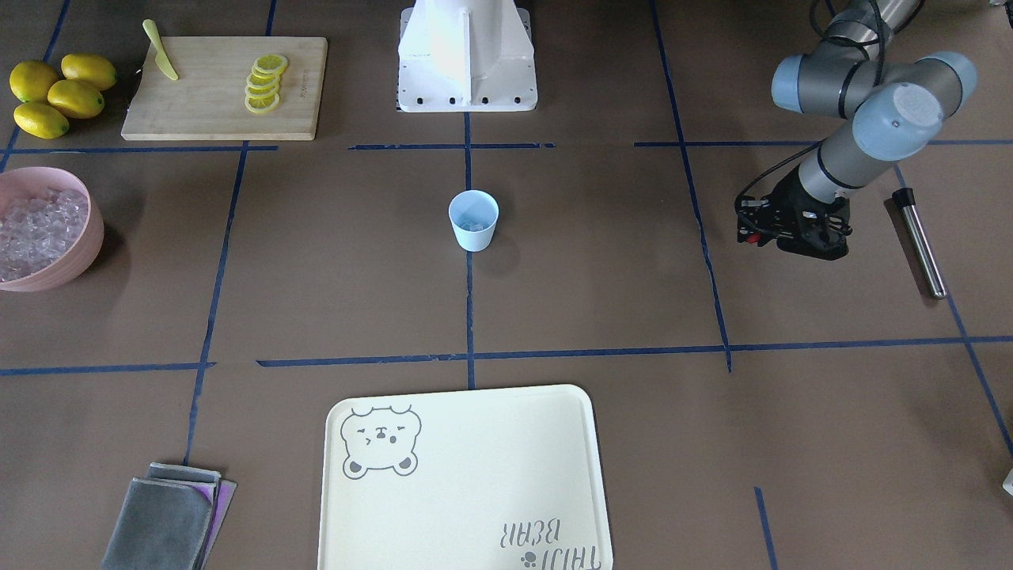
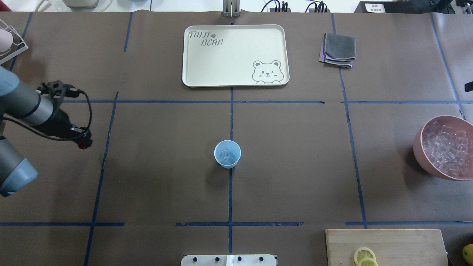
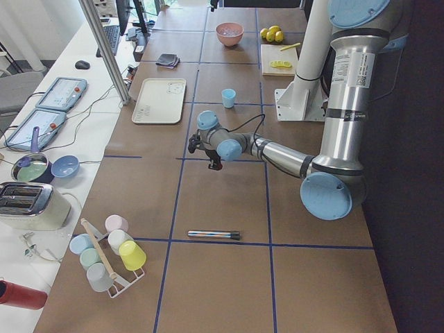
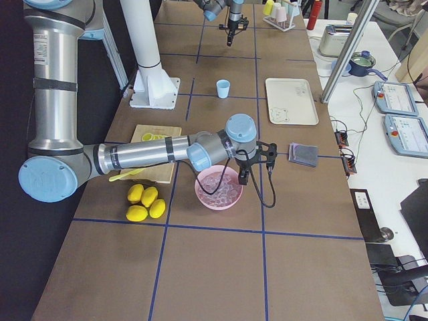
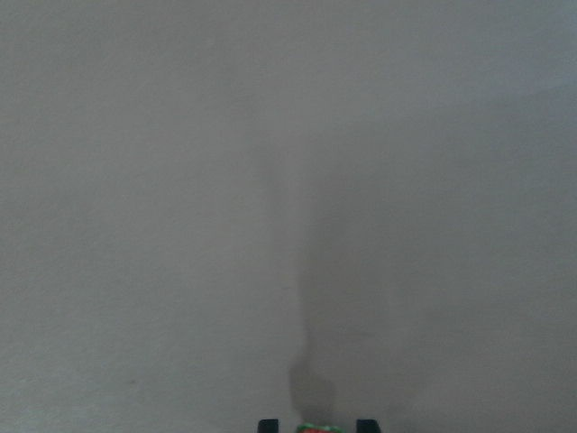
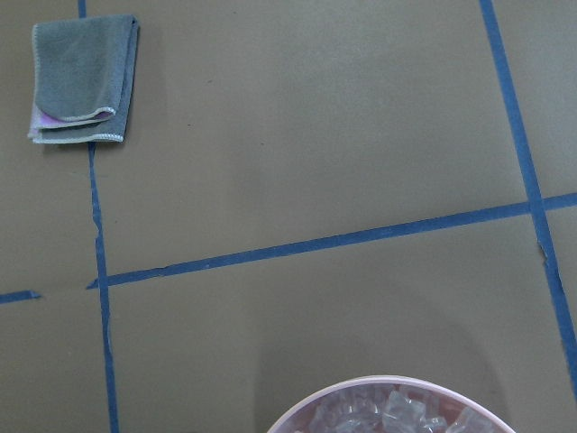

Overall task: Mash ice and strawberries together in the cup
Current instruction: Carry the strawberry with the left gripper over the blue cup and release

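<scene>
The pale-blue cup (image 2: pixel 227 154) stands upright at the table's centre with a few clear ice cubes (image 2: pixel 227 156) inside; it also shows in the front view (image 1: pixel 473 222). My left gripper (image 2: pixel 85 142) hangs low over bare table far to the cup's left. In the left wrist view it (image 5: pixel 315 426) is shut on a small red strawberry (image 5: pixel 313 428) with a green top. My right gripper (image 4: pixel 242 179) shows in the right side view, above the pink bowl (image 4: pixel 219 190) of ice; I cannot tell whether it is open.
A metal rod (image 1: pixel 920 241) lies near my left arm. A cream tray (image 2: pixel 236 55) and a folded grey cloth (image 2: pixel 338 50) lie beyond the cup. A cutting board (image 1: pixel 206 103) with lemon slices (image 1: pixel 265 83), a knife (image 1: pixel 160 61) and whole lemons (image 1: pixel 59 93) sits by the bowl (image 1: pixel 79 253).
</scene>
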Action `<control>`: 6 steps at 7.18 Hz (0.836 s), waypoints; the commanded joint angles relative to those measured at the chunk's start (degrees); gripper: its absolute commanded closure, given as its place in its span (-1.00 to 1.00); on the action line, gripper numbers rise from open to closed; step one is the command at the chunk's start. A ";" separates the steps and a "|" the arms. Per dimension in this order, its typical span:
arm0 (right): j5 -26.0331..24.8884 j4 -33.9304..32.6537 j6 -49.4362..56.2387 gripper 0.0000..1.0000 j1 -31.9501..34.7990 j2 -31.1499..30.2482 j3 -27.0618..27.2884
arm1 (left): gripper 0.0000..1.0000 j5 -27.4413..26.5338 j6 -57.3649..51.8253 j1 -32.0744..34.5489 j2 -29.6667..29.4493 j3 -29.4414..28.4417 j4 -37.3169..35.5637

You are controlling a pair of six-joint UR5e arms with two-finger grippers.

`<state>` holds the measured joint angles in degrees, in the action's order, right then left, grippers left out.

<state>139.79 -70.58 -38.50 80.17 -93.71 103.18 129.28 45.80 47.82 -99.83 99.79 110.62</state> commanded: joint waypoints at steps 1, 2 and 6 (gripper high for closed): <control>-0.13 0.00 0.00 -1.00 -0.02 0.10 -0.17 | 1.00 1.95 18.54 -6.03 -15.32 -0.38 0.21; -0.22 0.00 -0.09 -1.00 -0.02 0.28 -0.26 | 1.00 -0.23 25.67 -7.72 -20.26 -0.39 0.65; -0.05 0.09 -0.09 -1.00 0.07 0.28 -0.35 | 1.00 -20.71 38.73 -18.72 -29.54 -7.21 13.79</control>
<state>139.69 -70.52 -38.58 80.21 -93.40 102.88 112.92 80.83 31.24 -127.91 95.90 119.08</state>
